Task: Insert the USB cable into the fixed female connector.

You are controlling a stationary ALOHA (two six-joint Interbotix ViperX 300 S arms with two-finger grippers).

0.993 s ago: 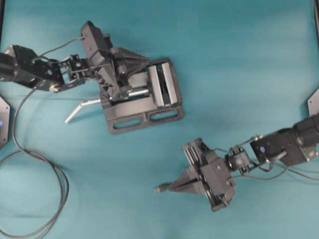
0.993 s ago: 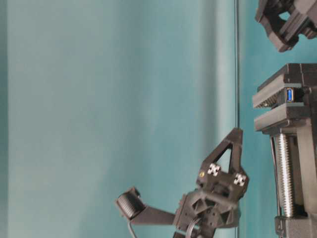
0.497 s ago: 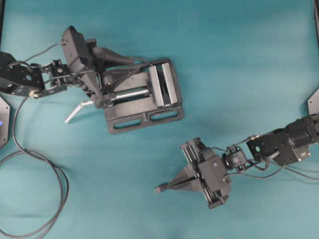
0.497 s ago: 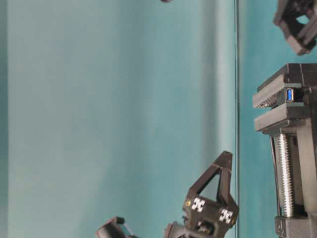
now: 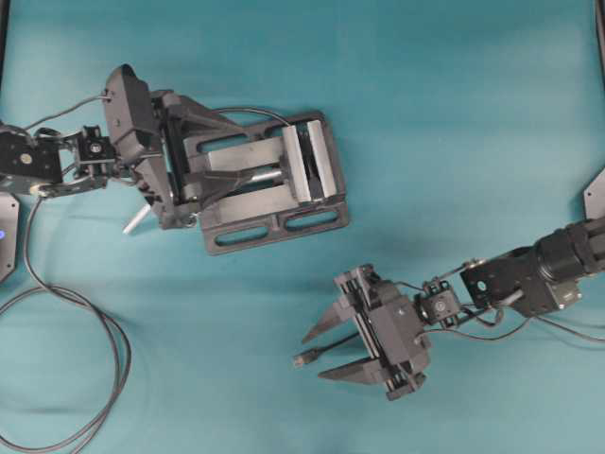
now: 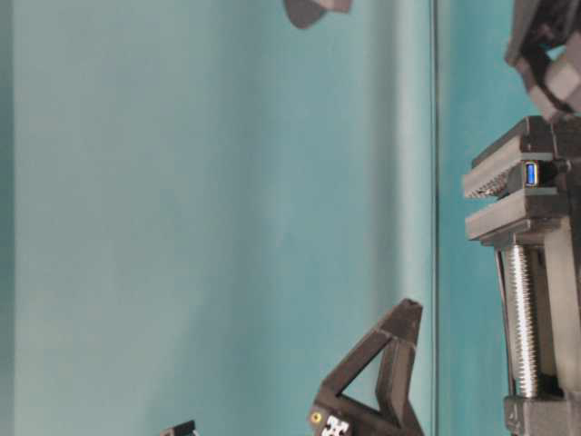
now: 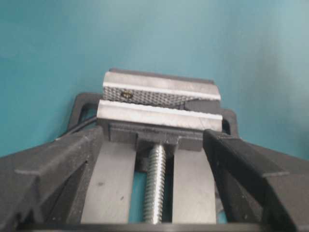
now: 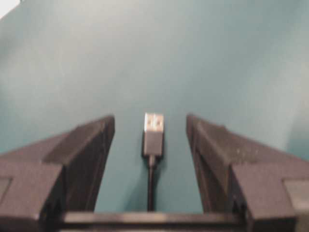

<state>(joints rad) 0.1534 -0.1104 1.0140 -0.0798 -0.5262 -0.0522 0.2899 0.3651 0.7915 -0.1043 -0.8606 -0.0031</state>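
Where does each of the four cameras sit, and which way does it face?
Overhead: above the table, facing straight down; shows both arms, the vise, the USB cable.
Table-level: low, turned sideways, facing the blue female connector between the vise's jaws; shows a right claw finger.
Left wrist: on the left arm, facing along the open left claw toward the vise.
Right wrist: on the right arm, facing along the open right claw at the cable's plug.
Shared: the vise, in three views.

I see a teal table (image 5: 454, 113), a grey vise (image 5: 274, 184) with cross-hatched silver faces, a blue-lined fixed female connector (image 6: 531, 173) clamped there, and a seemingly black USB cable (image 8: 153, 133)
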